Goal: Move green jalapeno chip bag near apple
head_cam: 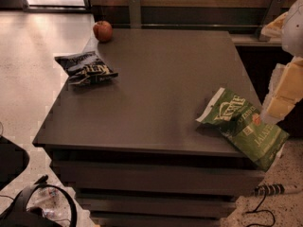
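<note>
Camera view: gripper (pixel 271 109) at crinkly bag (pixel 242 126)

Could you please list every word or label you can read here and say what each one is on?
"JALA", then cut off: green jalapeno chip bag, lower end.
Brand lettering on that bag: too blurred to read.
Pale lettering on the black chip bag: too blurred.
The gripper, at the green bag's right edge, carries no text.

Claw (pixel 276 109) beside jalapeno bag (pixel 240 126), table's (pixel 156 84) right
</note>
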`<state>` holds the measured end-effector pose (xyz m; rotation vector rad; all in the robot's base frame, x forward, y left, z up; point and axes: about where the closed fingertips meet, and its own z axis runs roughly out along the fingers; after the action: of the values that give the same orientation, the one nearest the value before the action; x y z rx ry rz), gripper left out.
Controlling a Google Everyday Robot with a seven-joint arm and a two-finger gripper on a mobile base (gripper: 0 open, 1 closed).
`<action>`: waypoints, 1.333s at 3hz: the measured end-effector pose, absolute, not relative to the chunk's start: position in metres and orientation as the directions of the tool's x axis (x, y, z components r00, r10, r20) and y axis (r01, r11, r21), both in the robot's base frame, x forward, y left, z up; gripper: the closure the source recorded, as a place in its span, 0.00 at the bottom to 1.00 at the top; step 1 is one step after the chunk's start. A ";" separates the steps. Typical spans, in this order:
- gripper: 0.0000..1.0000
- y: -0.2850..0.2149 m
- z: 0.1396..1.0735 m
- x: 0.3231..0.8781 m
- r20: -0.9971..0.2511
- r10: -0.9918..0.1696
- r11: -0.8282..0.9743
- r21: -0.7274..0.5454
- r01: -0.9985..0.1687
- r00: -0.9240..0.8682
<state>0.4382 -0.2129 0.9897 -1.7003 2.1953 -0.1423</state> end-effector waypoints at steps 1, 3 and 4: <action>0.00 -0.213 0.990 0.438 -0.218 -0.953 0.271 -0.295 -0.916 -0.212; 0.00 -0.235 0.950 0.450 -0.244 -0.919 0.363 -0.222 -0.905 -0.309; 0.00 -0.250 0.922 0.453 -0.258 -0.893 0.416 -0.165 -0.894 -0.368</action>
<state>0.4533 -0.2497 0.9217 -1.5474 2.3696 0.0037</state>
